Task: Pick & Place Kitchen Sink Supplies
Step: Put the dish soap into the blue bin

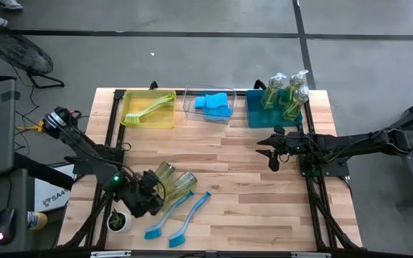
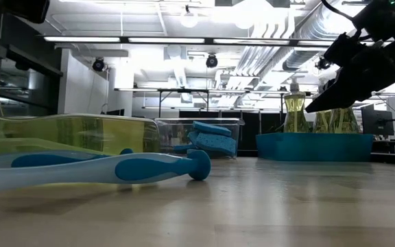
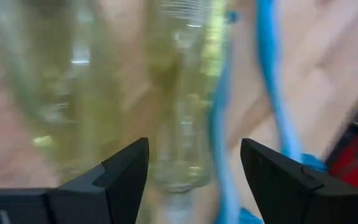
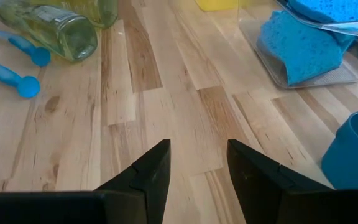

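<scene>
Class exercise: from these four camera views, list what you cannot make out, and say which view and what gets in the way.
- Left pincer, high view: the arm covers its tips, so contact with the lying soap bottles is unclear.
- Left wrist view: the bottle is blurred; its pump end cannot be seen.
- Low view: a blue brush is cut off by the edge.
- Potted plant, high view: too small for detail.
</scene>
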Action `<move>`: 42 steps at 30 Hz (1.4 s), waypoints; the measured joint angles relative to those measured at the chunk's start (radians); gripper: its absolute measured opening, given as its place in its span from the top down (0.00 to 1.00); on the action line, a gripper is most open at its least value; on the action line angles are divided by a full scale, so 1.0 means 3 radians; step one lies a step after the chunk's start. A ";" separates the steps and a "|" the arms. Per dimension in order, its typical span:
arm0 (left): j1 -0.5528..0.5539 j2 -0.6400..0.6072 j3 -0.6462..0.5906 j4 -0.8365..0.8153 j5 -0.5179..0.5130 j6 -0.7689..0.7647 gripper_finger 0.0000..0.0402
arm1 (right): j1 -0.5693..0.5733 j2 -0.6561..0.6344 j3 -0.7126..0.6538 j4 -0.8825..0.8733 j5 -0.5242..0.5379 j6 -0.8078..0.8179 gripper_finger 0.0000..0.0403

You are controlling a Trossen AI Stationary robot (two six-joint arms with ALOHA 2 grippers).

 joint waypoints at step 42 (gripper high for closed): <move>0.0743 0.0263 0.0253 -0.0940 0.0784 0.0518 0.38 | 0.0000 0.0000 0.0000 0.0003 0.0015 -0.0027 0.63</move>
